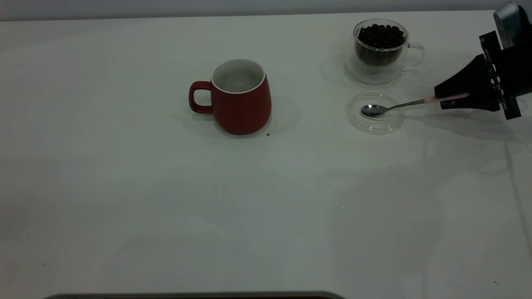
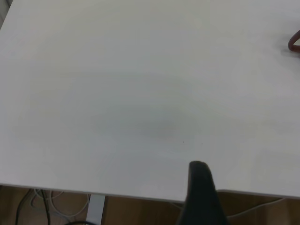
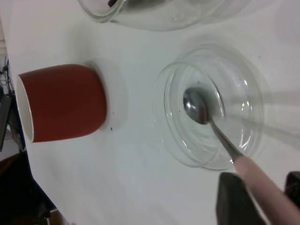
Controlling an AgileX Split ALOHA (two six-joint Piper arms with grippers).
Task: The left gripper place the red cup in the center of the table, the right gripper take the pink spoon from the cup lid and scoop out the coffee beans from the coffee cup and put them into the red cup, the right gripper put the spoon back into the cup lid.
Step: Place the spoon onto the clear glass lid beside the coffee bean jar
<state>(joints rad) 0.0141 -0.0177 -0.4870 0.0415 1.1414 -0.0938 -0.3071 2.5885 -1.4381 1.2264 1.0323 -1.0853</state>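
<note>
Here one spoon (image 1: pixel 388 108), two cups

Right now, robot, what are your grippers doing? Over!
Right gripper opening around pink spoon handle, bowl resting in cup lid. Left gripper parked at table edge. Red cup centered, looks empty. Path to coffee cup unobstructed.

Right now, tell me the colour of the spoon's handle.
Pale pink; the pink spoon shows it best in the right wrist view.

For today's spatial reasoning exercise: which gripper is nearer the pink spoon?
Right. The right gripper is at the pink spoon handle; the left gripper hangs over bare table, away.
</note>
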